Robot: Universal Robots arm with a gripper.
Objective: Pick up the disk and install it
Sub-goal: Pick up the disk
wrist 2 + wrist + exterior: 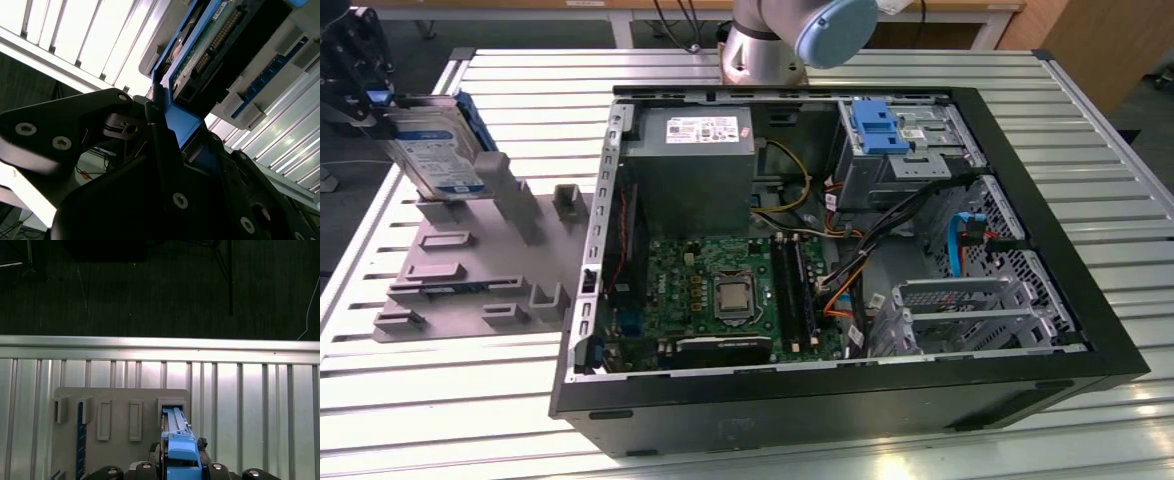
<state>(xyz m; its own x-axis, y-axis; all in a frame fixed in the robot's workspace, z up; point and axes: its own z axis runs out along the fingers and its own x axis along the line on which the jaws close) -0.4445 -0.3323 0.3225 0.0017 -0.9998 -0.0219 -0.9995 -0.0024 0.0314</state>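
Your gripper (pixel 371 100) sits at 10 o'clock in the exterior view, fingers (pixel 161 140) clamped on the disk (pixel 438 150); arm base (pixel 781 35) at 12.

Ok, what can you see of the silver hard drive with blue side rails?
The flat rectangular silver disk with a white-and-blue label and blue plastic rails stands on edge, tilted, over the grey fixture plate at the exterior view's left. The black gripper clamps its upper end. The second wrist view shows its green circuit board underside. Whether it rests in a slot is unclear.
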